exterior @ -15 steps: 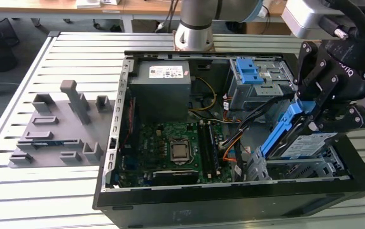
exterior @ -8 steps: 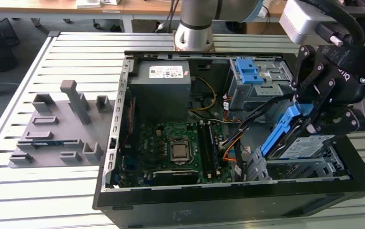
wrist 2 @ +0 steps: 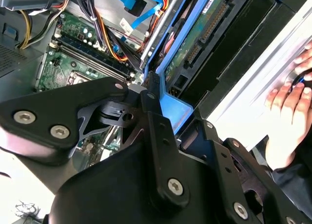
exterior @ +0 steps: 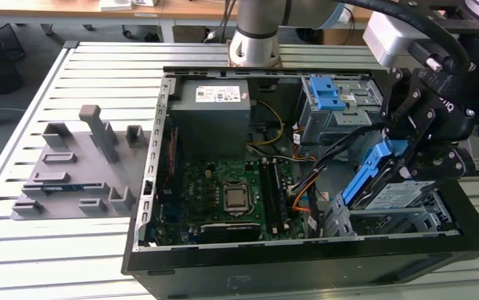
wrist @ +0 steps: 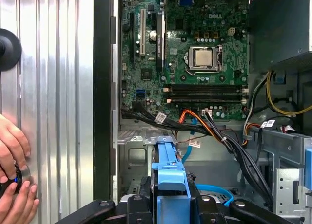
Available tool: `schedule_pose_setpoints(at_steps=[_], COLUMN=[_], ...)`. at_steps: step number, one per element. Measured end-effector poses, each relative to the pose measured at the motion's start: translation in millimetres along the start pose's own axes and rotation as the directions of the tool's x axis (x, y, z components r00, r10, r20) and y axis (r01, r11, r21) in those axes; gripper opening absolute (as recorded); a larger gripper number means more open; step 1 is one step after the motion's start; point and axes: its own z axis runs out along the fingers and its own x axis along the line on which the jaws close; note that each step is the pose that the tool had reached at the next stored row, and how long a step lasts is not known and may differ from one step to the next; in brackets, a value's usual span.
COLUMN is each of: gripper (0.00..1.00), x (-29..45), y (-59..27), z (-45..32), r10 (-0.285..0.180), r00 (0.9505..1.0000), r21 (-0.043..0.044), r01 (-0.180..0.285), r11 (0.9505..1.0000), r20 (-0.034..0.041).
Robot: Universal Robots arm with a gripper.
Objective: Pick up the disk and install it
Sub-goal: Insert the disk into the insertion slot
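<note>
Exterior view shows the hand (exterior: pixel 406 165) clamped on the tilted disk (exterior: pixel 392 195); first wrist view adds a person's fingers (wrist: pixel 13 143).

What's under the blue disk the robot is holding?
A silver metal drive cage in a corner of the computer case sits right below the disk. The disk and the gripper cover much of the cage's inside, so what lies deeper is hidden.

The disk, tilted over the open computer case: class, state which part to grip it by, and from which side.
Grip the disk by the upper end of its blue carrier frame, coming from above: it stands steeply tilted, lower end toward the drive bay, as the pincer holds it.
</note>
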Motion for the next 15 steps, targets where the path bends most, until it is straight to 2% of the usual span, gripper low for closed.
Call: schedule_pose_setpoints(at_steps=[15], gripper=[0.36], x=[0.2], y=[0.0], z=[11.9], r10=[0.000], r00=[1.0000], r21=[0.0000], r01=[0.000], r11=[1.0000], r20=[0.0002])
